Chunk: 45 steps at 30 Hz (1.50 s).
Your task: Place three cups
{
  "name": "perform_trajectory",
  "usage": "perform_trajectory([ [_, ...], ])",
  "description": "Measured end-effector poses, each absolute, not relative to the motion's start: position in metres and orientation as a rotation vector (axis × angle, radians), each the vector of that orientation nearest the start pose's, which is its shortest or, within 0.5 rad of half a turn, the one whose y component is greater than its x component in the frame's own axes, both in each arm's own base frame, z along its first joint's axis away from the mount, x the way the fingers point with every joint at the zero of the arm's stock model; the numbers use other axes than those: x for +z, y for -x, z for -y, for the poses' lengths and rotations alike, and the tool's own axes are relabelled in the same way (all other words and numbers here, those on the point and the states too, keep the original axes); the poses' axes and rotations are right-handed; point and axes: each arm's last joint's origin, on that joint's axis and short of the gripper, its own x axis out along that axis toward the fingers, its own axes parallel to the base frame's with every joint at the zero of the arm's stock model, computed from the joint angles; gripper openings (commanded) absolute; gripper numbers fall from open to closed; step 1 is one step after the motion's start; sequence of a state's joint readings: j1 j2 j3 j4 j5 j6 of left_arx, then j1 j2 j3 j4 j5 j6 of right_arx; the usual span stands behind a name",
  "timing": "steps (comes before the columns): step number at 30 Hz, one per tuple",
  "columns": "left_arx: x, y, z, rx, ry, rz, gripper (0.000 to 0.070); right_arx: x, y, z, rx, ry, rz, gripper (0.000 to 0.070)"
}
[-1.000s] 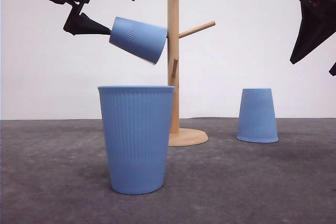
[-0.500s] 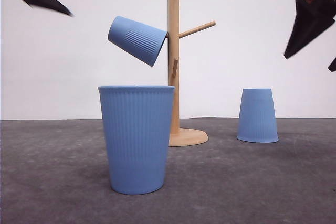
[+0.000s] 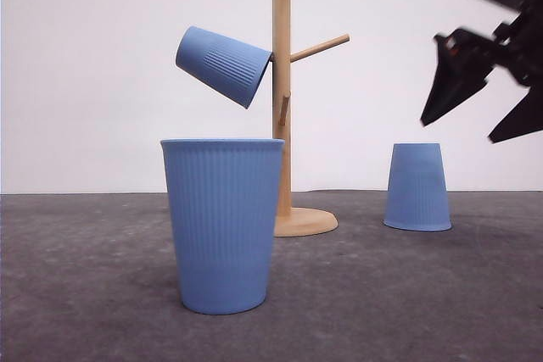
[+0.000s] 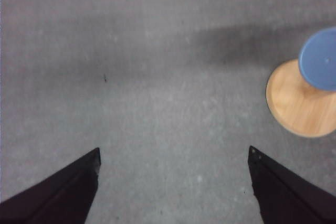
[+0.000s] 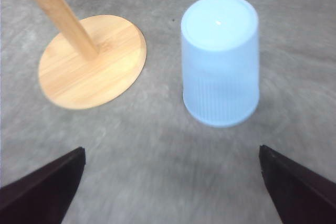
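Left end effector [image 4: 173,182]: raised high at the upper left corner of the front view, with little more than two dark tips in sight there. In the wrist view its fingers [image 4: 63,192] stand wide apart, nothing between them, bare grey counter [image 4: 157,77] below.

Near cup [image 3: 222,225]: light blue, ribbed, upright on the counter left of centre, mouth up, long axis vertical. It stands closest to the viewer and partly covers the foot of the stand behind it.

Hung cup [image 3: 222,64]: mouth over a peg on the left side of the stand, base pointing up and to the left, long axis tilted well off vertical. It is clear of the counter and of both end effectors.

Wooden peg stand [image 3: 281,82]: upright post on a round base at centre, pegs angled upward, one bare peg reaching right.

Far cup [image 3: 417,186]: upside down on the counter to the right of the stand, flat base up, long axis vertical, apart from the stand's base.

Right end effector [image 3: 479,112]: in the air at the right, above the far cup, angled downward, motion-blurred. Its fingers [image 5: 47,187] are spread apart and hold nothing.
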<state>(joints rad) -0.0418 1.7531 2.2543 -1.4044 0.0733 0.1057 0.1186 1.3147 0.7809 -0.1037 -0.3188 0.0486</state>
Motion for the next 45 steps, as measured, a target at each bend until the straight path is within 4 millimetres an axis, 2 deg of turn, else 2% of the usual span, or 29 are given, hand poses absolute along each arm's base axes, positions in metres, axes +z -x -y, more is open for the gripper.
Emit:
perform_trajectory([
  [6,0.456,-0.311,0.015,-0.107,-0.103,-0.919,0.0511,0.227,-0.301,-0.045,0.407,-0.107,-0.631,0.0673],
  [11,0.445,-0.302,0.025,-0.070,-0.136,-0.971,0.0514,0.218,-0.324,-0.049,0.412,-0.103,-0.661,0.0673],
  [18,0.407,-0.284,0.031,-0.032,-0.160,-1.126,0.0514,0.217,-0.352,-0.055,0.425,-0.083,-0.655,0.0673],
  [22,0.383,-0.263,0.029,-0.032,-0.160,-1.181,0.0514,0.217,-0.365,-0.057,0.428,-0.073,-0.641,0.0670],
  [24,0.374,-0.251,0.028,-0.027,-0.153,-1.174,0.0514,0.211,-0.369,-0.057,0.428,-0.066,-0.653,0.0638],
  [28,0.358,-0.225,0.025,-0.014,-0.133,-1.173,0.0514,0.198,-0.373,-0.057,0.421,-0.063,-0.690,0.0478],
  [31,0.352,-0.206,0.022,-0.004,-0.116,-1.159,0.0514,0.197,-0.374,-0.057,0.422,-0.061,-0.686,0.0370],
  [33,0.352,-0.193,0.021,-0.004,-0.105,-1.132,0.0514,0.198,-0.375,-0.057,0.425,-0.058,-0.670,0.0332],
  [37,0.355,-0.168,0.020,-0.024,-0.071,-1.049,0.0514,0.199,-0.375,-0.056,0.431,-0.068,-0.661,0.0328],
  [40,0.357,-0.160,0.020,-0.061,-0.043,-1.010,0.0514,0.200,-0.376,-0.052,0.485,-0.116,-0.661,0.0328],
  [43,0.358,-0.159,0.021,-0.106,-0.017,-1.005,0.0514,0.209,-0.380,-0.039,0.556,-0.212,-0.650,0.0328],
  [45,0.358,-0.159,0.021,-0.118,-0.011,-1.006,0.0514,0.224,-0.387,-0.024,0.588,-0.285,-0.611,0.0328],
])
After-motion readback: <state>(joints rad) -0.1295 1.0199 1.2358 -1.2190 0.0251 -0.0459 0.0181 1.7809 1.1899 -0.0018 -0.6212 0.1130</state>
